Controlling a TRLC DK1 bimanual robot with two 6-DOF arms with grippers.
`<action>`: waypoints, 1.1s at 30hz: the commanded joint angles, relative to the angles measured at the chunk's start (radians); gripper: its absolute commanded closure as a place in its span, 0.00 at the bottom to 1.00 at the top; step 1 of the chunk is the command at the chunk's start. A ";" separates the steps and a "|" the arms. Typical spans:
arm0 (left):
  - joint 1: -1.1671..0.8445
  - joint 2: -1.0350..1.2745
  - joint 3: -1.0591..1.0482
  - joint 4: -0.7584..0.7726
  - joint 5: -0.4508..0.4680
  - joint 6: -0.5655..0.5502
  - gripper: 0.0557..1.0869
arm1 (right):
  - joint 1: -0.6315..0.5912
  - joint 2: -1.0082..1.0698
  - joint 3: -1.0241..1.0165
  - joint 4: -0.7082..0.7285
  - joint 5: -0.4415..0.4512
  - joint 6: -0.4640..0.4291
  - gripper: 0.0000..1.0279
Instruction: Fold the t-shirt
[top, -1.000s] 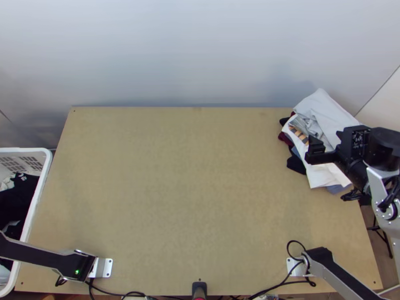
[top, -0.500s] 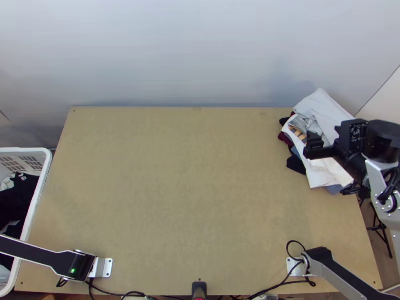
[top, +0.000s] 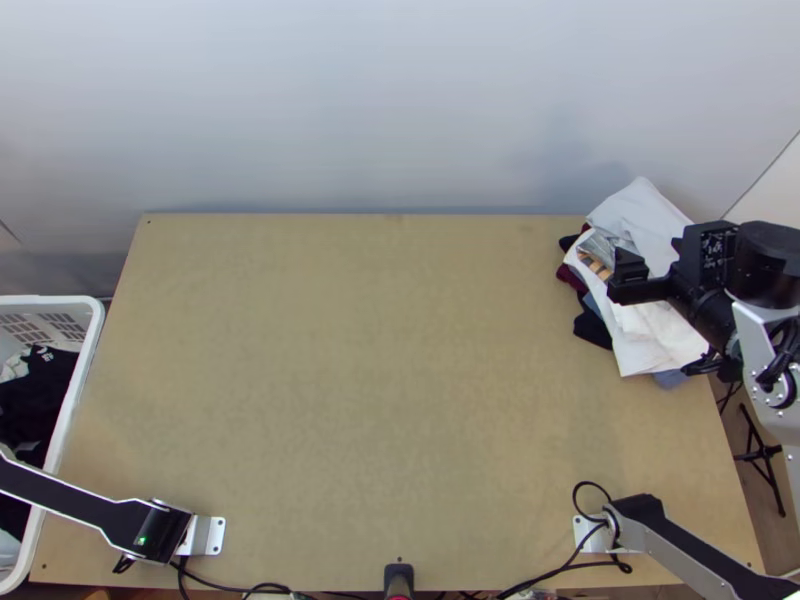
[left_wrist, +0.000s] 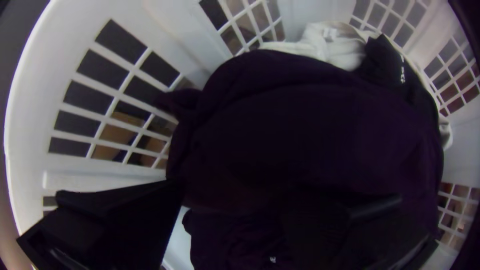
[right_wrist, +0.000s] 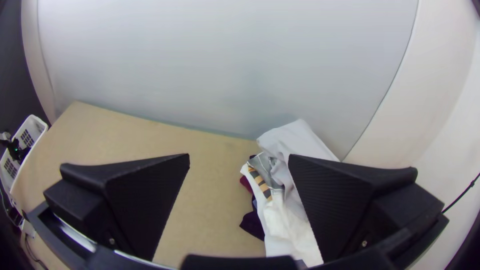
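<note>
In the top view my right gripper (top: 654, 252) is over the pile of clothes (top: 645, 345) at the table's far right corner. The right wrist view shows that gripper (right_wrist: 239, 156) open, nothing between its fingers, the white garment (right_wrist: 287, 220) on the pile beyond. Over in the white laundry basket, my left gripper (left_wrist: 237, 205) stands with its fingers wide apart. A dark purple-black garment (left_wrist: 300, 130) lies bunched there, partly behind one finger. Whether it is a t-shirt I cannot tell.
The laundry basket (top: 75, 400) stands at the table's left edge; its slotted wall (left_wrist: 55, 182) curves close around the left gripper. A whitish cloth (left_wrist: 332, 50) lies inside too. The wooden table (top: 380, 370) is bare between basket and pile. Cables run along the near edge.
My right gripper has shifted slightly toward the back of the table, still over the pile. The left arm's link at the lower left has moved a little.
</note>
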 joint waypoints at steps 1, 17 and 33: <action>-0.039 0.077 0.060 0.078 -0.031 0.006 0.28 | -0.002 0.019 0.007 -0.003 0.002 -0.009 0.11; -0.013 0.062 0.126 0.052 -0.126 -0.061 0.96 | 0.002 0.054 0.034 -0.001 0.000 -0.024 0.11; -0.031 -0.484 0.117 -0.646 0.448 -0.224 0.96 | 0.018 0.004 -0.021 -0.027 0.002 -0.035 0.11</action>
